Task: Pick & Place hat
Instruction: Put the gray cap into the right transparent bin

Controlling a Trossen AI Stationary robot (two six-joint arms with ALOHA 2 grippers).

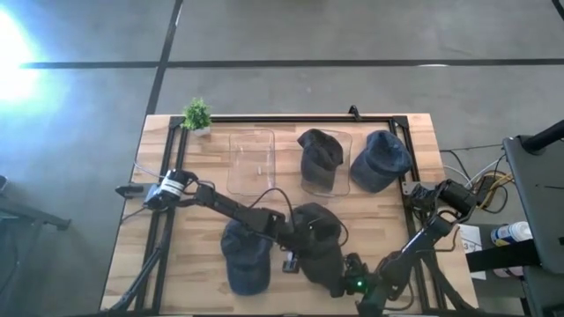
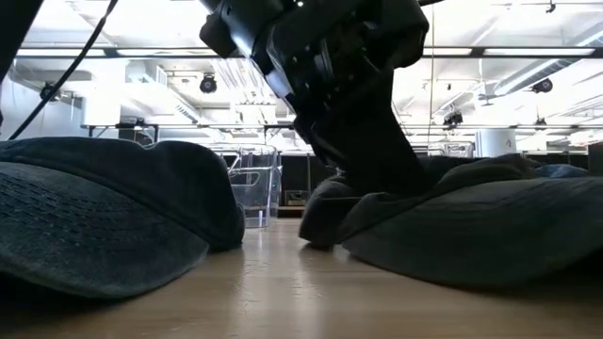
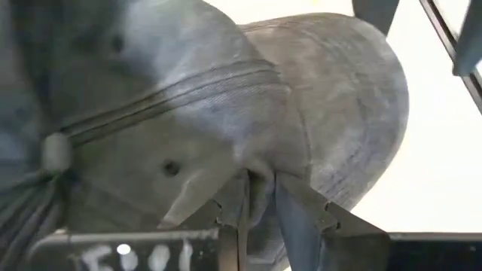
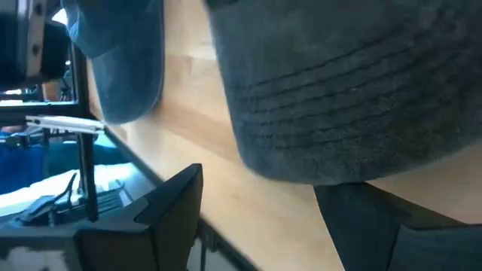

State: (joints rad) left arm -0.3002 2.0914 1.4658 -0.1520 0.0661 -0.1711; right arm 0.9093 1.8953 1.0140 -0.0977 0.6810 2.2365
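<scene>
High view showed the right gripper (image 1: 339,280) at the near edge of the table, its fingers spread wide around the near end of a dark cap (image 1: 319,242) that lay in the middle of the near half of the wooden table (image 1: 388,220). In the right wrist view those two dark fingers (image 4: 169,199) stood well apart on either side of the cap's stitched brim (image 4: 354,113), not yet pressing it. Just beyond, the left gripper (image 1: 295,231) was shut on a fold of that same cap's crown; the left wrist view showed cloth pinched between its fingers (image 3: 290,218). Beside it lay a second, bluer cap (image 1: 244,255), loose on the boards.

Farther back stood two clear bins: the left bin (image 1: 251,160) looked empty, and the right bin (image 1: 324,163) already held a dark cap (image 1: 319,150). Another blue cap (image 1: 381,160) lay just beside the right bin. A small potted plant (image 1: 196,114) stood at the far left corner.

The step appeared to be the pick of the middle cap, perhaps a handover between arms. The next move likely called for the right fingers to close on the brim, or for the left arm to lift the crown clear, then carry the cap back toward the empty bin without dragging the neighbouring cap.
</scene>
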